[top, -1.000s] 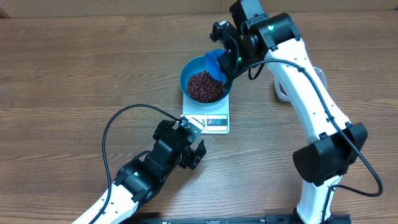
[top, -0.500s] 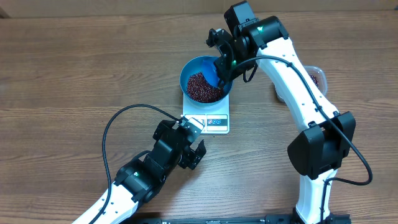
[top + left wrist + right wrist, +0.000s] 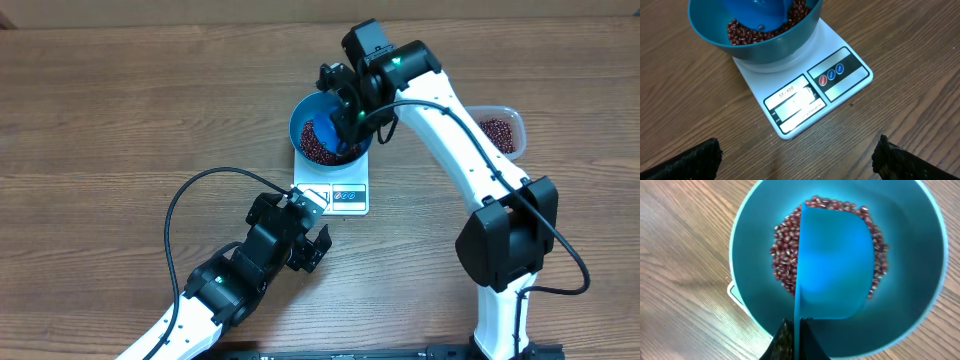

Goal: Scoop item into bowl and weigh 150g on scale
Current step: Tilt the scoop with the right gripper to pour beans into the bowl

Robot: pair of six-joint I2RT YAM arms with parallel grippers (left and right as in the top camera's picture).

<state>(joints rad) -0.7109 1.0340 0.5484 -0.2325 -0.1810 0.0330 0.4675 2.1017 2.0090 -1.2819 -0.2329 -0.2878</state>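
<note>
Well, my right gripper pinched the blue scoop, sunk among the beans in the bowl atop the scale; my left gripper stood spread nearby.

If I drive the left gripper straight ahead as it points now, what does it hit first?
Probably the scale, at its display end: it lies centred ahead of the open left gripper, with the bowl beyond. Height is unclear, so the tabletop could come first.
</note>
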